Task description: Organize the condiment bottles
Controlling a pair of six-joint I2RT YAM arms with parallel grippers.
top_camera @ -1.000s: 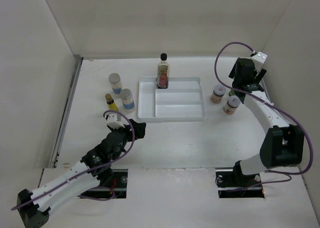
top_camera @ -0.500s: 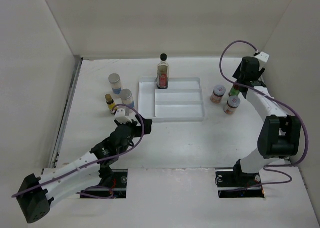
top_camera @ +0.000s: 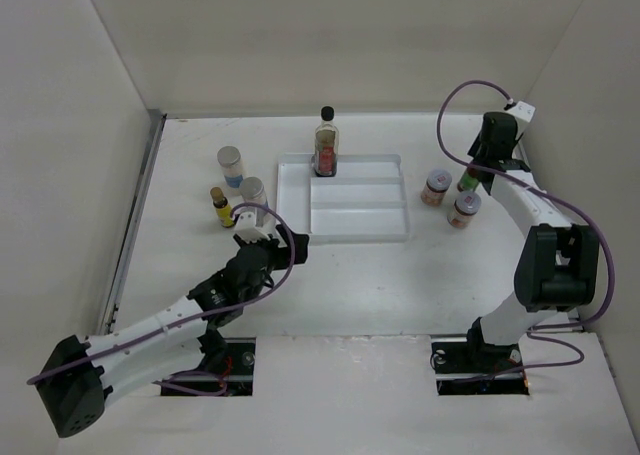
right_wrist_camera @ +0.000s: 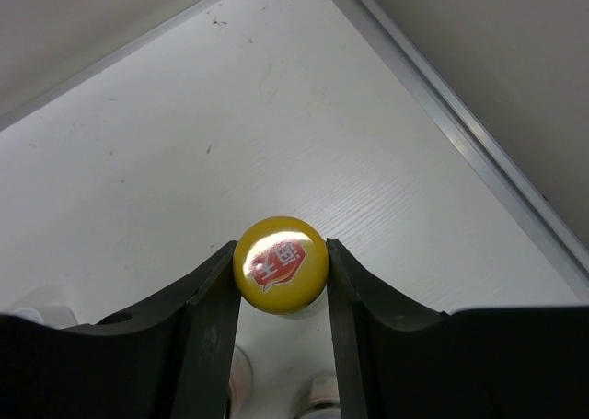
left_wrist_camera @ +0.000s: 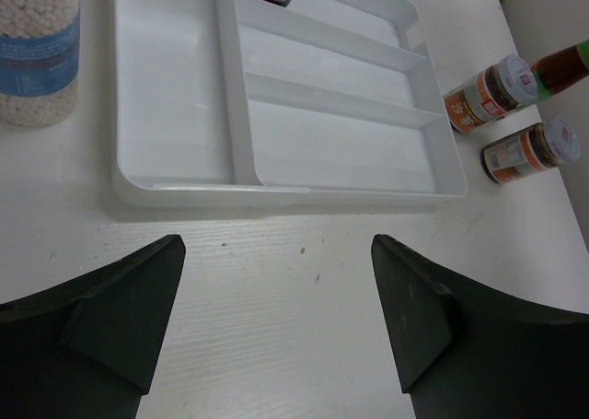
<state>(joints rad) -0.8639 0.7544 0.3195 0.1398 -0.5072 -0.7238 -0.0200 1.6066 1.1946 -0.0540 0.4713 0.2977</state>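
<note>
My right gripper (right_wrist_camera: 281, 253) is shut on the yellow cap (right_wrist_camera: 281, 265) of the sauce bottle (top_camera: 467, 182), both fingers touching it. Two pale-lidded reddish jars (top_camera: 435, 187) (top_camera: 464, 209) stand just beside that bottle. The tall black-capped bottle (top_camera: 325, 145) stands in the white tray's (top_camera: 360, 225) back-left compartment. Two grey-lidded jars (top_camera: 230, 163) (top_camera: 253, 190) and the tiny yellow bottle (top_camera: 220, 207) stand left of the tray. My left gripper (left_wrist_camera: 276, 244) hangs open over bare table near the tray's front-left corner (left_wrist_camera: 138, 193), holding nothing.
The right wall and its metal rail (right_wrist_camera: 460, 133) run close behind the right gripper. The tray's other compartments (left_wrist_camera: 340, 143) hold nothing. In the left wrist view a blue-labelled jar (left_wrist_camera: 37, 51) stands left of the tray.
The right gripper's fingers have closed on the sauce bottle's yellow cap. The left arm has moved forward and to the right, up to the tray's front-left corner, still open.
</note>
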